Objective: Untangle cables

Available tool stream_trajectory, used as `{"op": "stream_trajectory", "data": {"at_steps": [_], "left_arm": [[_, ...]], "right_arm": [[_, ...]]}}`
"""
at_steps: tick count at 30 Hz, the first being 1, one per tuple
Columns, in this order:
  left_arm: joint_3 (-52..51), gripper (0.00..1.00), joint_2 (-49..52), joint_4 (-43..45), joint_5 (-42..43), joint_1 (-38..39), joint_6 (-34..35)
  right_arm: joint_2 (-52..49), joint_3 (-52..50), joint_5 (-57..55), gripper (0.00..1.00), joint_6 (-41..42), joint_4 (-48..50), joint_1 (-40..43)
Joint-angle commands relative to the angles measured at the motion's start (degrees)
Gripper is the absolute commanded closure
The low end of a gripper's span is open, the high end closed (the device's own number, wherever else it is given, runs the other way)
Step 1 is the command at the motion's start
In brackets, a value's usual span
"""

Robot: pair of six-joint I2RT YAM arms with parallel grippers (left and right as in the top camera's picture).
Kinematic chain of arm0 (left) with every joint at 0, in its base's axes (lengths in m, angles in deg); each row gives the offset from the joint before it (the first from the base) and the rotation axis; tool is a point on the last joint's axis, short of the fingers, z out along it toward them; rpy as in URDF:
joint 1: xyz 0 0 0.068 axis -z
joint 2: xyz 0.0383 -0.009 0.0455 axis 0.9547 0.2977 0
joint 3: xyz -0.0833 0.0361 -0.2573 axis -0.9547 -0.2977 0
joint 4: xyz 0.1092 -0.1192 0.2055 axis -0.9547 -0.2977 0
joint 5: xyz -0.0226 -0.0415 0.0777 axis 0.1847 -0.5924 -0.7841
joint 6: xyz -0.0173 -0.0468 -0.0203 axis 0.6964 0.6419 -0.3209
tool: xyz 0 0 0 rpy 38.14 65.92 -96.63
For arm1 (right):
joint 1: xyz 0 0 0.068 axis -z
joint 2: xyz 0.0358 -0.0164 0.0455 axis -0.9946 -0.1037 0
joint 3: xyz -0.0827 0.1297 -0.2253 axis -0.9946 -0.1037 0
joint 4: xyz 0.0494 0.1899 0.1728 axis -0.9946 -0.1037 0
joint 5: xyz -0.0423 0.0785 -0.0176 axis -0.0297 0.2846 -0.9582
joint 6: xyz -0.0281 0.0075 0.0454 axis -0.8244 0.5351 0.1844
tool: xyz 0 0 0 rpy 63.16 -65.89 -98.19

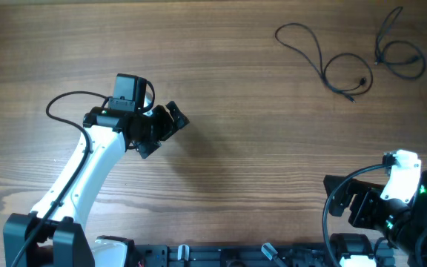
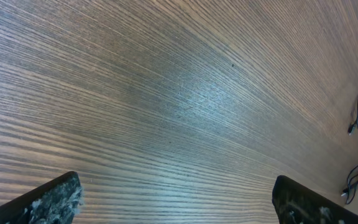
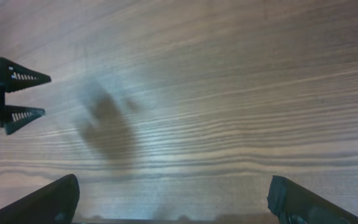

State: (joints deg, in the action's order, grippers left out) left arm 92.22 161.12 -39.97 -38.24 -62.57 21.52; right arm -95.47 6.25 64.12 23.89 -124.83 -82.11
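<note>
two grippers, left gripper [image 2: 176,186] and right gripper [image 3: 173,186], both spread wide, holding nothing. three thin cords [image 1: 323,65] counted, looped, lying well off to the right of the left gripper. best, i judge: pinch one cord near its plug and draw it clear slowly.

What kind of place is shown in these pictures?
Probably a robotics lab bench: a wooden table, a left arm and a right arm at its edge, and thin black cables lying on it.
</note>
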Motion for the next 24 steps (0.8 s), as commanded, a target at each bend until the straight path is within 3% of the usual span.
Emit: {"op": "stream_trajectory", "data": {"at_steps": [1,13,24], "left_arm": [[0.3,0.00,-0.9,0.1,-0.8,-0.3,0.6],[0.3,0.00,-0.9,0.1,-0.8,-0.3,0.6],[0.3,0.00,-0.9,0.1,-0.8,-0.3,0.6]], "right_arm": [[2.8,0.1,1.2,0.00,-0.9,2.1,-0.2],[13.3,0.1,3.9,0.00,-1.3,3.5,-0.2],[16.9,0.1,6.5,0.00,-1.3,3.4,-0.2]]}}
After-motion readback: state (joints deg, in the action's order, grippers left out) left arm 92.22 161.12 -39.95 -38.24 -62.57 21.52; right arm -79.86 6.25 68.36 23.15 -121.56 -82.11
